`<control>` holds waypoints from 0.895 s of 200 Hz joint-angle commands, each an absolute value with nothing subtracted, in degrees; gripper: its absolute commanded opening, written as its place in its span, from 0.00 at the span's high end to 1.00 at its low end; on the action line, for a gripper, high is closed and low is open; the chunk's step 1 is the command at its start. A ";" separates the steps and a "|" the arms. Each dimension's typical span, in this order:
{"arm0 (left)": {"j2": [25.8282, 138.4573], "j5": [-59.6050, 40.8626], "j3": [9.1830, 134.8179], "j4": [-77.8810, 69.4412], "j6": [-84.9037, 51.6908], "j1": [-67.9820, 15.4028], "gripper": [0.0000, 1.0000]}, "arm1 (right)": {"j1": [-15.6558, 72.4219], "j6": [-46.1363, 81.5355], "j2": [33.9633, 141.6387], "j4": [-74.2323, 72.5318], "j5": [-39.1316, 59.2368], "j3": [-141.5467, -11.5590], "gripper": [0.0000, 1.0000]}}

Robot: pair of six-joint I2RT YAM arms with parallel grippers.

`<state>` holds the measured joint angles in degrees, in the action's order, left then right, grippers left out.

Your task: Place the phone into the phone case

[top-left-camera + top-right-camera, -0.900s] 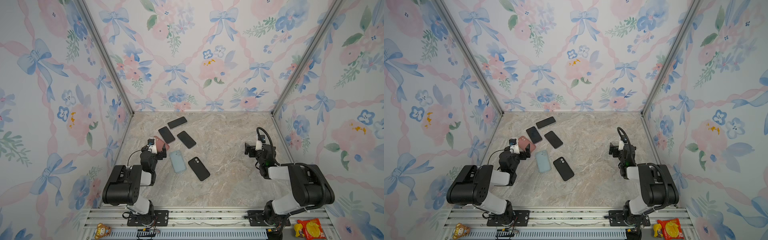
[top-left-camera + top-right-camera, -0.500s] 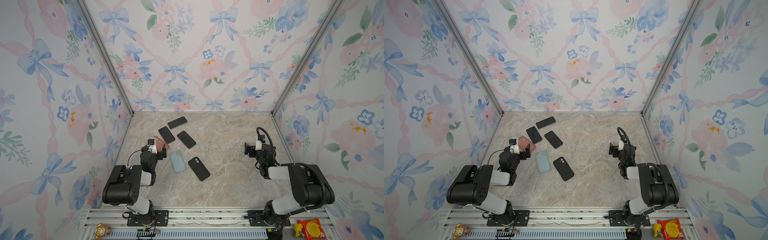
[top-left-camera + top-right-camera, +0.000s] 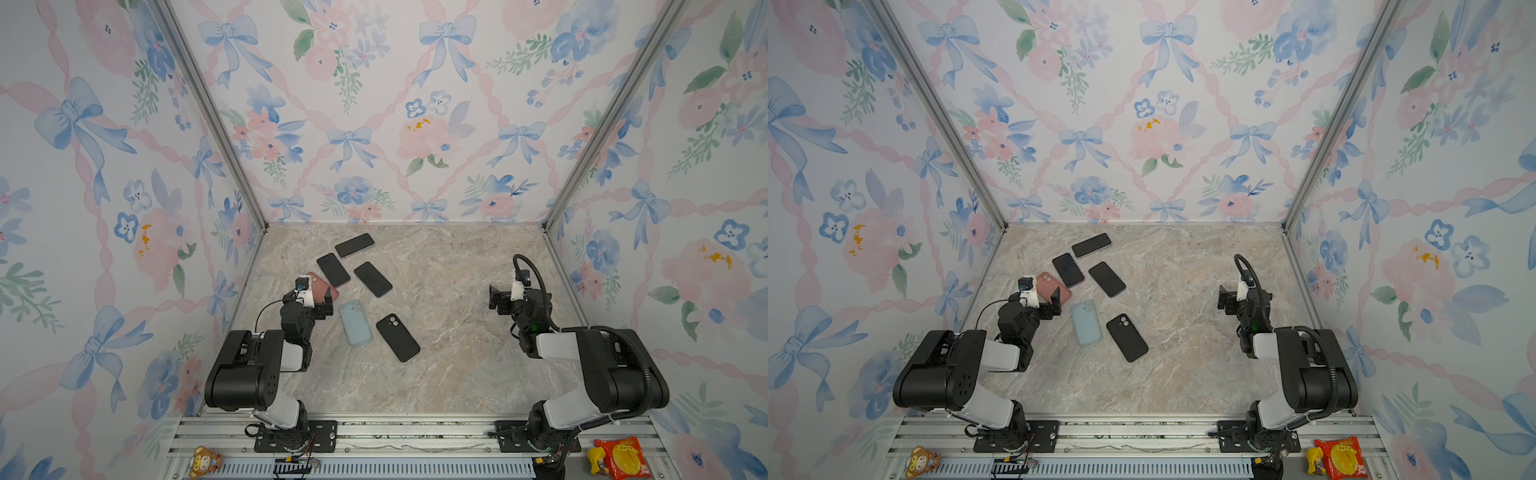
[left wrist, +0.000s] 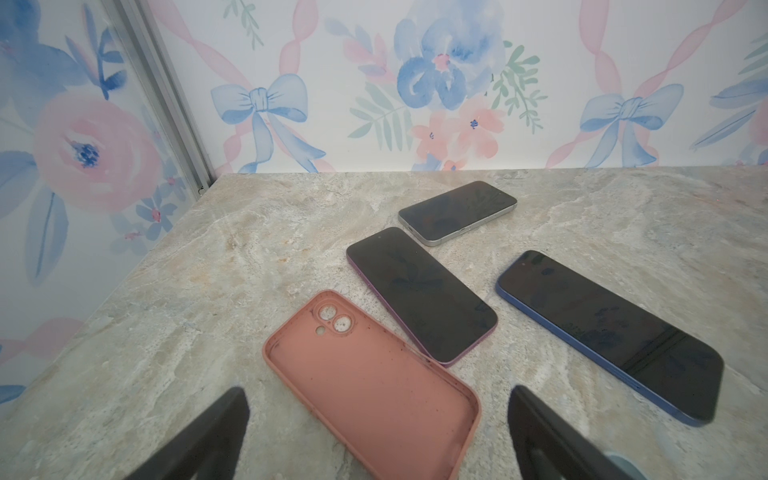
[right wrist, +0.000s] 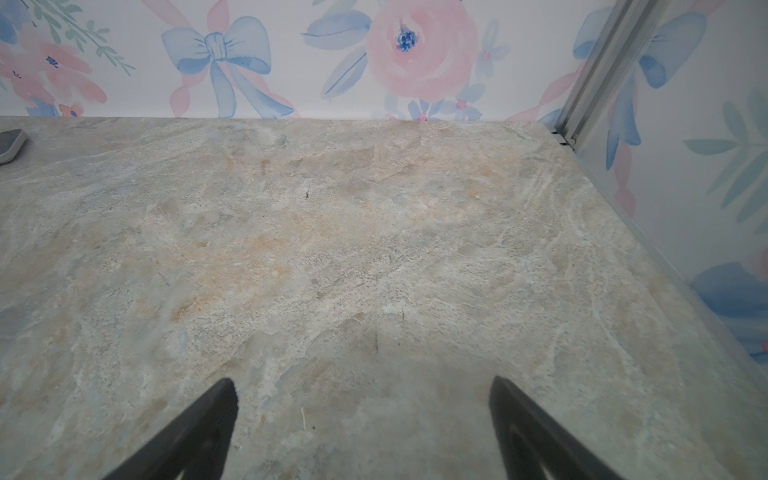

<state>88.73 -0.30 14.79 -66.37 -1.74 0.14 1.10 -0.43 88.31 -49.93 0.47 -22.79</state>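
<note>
Left tool (image 3: pixel 323 304) is standing with its jaws wide apart, gripping nothing. In the left wrist view its two fingers are flanking the near end of the pink case (image 4: pixel 357 374); whether they are touching the case cannot be told. Right tool (image 3: pixel 496 299) is likewise standing spread wide and empty at the right of the frame in both top views. It is hovering over bare tabletop (image 3: pixel 457 353), well apart from every phone.

Three phones are lying screen up in the upper left of the tabletop.
- The purple phone (image 3: pixel 333 270) is lying just beside the pink case's long edge, its long axis running from upper left to lower right.
- The blue phone (image 3: pixel 372 279) is lying to its right on a nearly parallel axis.
- The silver phone (image 3: pixel 354 245) is lying nearest the back wall, its axis running from lower left to upper right.

The pink case is lying open side up and empty. Its camera cutout is pointing toward the back wall, and its axis is roughly parallel to the purple phone.

A light blue case (image 3: pixel 355 322) and a black case (image 3: pixel 397 337) are lying near the centre, camera ends pointing up the frame. Whether either one is holding a phone cannot be told.
</note>
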 commanded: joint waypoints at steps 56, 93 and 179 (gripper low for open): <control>89.21 0.24 14.30 -67.64 -1.61 -0.26 0.02 | 0.69 0.04 88.68 -50.54 1.14 -23.16 0.03; 89.24 0.25 14.31 -67.63 -1.67 -0.26 0.02 | 0.75 0.09 88.68 -50.58 1.14 -23.09 0.03; 76.87 20.59 17.21 -54.02 1.31 -9.47 0.02 | 10.49 -2.83 74.41 -25.36 -13.06 -31.58 0.03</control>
<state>81.03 9.56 14.17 -62.63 0.95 -6.94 4.54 -1.34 79.46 -37.60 -4.49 -25.91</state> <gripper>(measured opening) 0.980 0.968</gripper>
